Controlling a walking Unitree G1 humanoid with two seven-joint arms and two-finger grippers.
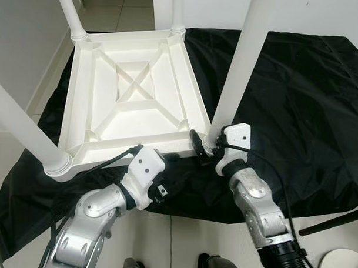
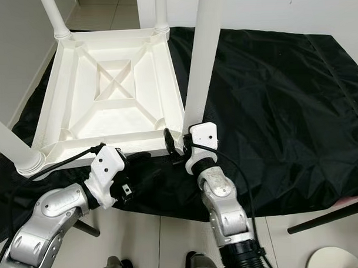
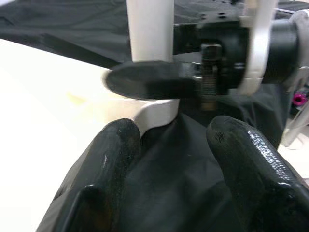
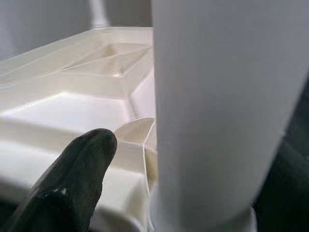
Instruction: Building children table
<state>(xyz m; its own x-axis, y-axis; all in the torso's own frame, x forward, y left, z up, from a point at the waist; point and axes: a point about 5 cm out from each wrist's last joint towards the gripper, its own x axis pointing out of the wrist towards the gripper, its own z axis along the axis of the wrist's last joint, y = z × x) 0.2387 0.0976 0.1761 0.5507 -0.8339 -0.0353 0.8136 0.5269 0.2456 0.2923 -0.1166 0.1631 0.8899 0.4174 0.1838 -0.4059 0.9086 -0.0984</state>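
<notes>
Right gripper [image 1: 204, 146] jaws are open at the table leg [image 1: 242, 61]; left gripper [image 3: 171, 145] jaws spread (its wrist view shows them) beside the upturned table [image 1: 130, 88].

A black sheet [image 1: 295, 106] is spread over a work table on the tiled floor [image 1: 188, 239] beneath the fingers. A white wall [image 1: 17, 45] is seen beyond.

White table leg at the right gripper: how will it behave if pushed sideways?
The leg looks rigid, smooth plastic, so probably slippery for the right gripper. Standing tall in its corner socket, it may wobble if not fully seated. The upturned tabletop might slide on the black sheet.
</notes>
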